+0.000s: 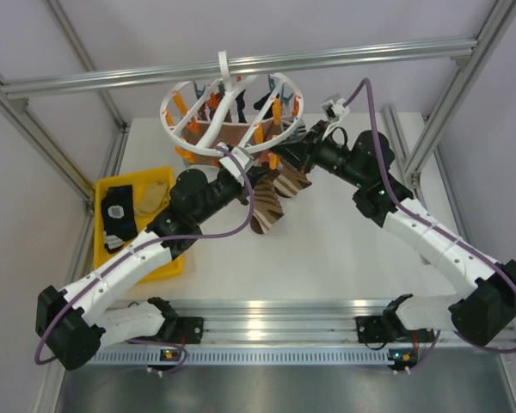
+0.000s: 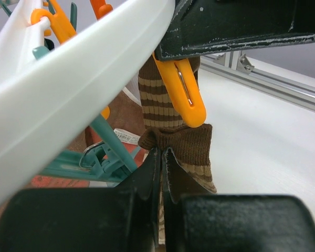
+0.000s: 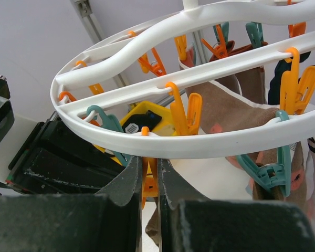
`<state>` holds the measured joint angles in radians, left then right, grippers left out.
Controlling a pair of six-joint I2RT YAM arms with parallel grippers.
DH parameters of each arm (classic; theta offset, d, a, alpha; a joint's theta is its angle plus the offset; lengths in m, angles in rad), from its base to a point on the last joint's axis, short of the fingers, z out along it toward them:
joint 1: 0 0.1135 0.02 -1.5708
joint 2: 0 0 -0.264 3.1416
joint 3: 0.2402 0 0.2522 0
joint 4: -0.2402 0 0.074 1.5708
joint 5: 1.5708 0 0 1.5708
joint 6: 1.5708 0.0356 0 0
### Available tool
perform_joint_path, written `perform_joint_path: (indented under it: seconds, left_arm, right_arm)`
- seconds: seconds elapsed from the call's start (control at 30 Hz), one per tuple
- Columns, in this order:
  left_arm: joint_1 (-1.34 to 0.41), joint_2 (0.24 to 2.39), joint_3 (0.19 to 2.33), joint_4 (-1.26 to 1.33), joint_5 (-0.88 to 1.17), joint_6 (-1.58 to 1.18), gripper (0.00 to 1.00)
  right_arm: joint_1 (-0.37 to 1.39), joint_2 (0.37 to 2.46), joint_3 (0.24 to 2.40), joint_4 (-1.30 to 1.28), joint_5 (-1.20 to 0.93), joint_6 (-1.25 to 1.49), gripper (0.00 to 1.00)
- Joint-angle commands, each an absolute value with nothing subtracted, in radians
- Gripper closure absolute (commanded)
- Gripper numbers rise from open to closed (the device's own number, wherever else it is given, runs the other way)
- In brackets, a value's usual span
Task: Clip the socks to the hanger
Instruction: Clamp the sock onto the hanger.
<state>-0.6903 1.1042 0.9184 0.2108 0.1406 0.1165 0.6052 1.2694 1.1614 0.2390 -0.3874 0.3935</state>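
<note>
The white ring hanger (image 1: 232,112) hangs from the top rail with orange and teal clips. My left gripper (image 1: 252,191) is shut on a brown-and-cream striped sock (image 2: 186,147), held up under the ring (image 2: 68,89). An orange clip (image 2: 186,94) hangs right above it, its lower tip against the sock's top edge. My right gripper (image 3: 150,168) is shut on that orange clip's (image 3: 151,184) upper end, just below the ring (image 3: 199,144). In the top view the right gripper (image 1: 285,157) sits under the ring's near right side. The sock (image 1: 267,213) dangles below.
A yellow tray (image 1: 101,225) at the left holds a black sock (image 1: 119,215) and a tan sock (image 1: 153,196). A brown sock (image 3: 220,105) and others hang from clips on the hanger. Another striped sock (image 1: 291,182) hangs beside the held one. Frame posts stand on both sides.
</note>
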Motion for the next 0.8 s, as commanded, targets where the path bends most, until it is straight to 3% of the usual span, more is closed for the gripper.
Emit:
perform_joint_path:
  seconds: [0.0, 0.77]
  left_arm:
    - [-0.693, 1.101, 0.957, 0.336, 0.127, 0.075, 1.0]
    - [-0.693, 1.115, 0.999, 0.371, 0.114, 0.025, 1.0]
  right_arm:
    - [0.598, 1.293, 1.181, 0.207, -0.399, 0.379, 1.0]
    - [0.598, 1.282, 1.172, 0.192, -0.41, 0.342, 1.0]
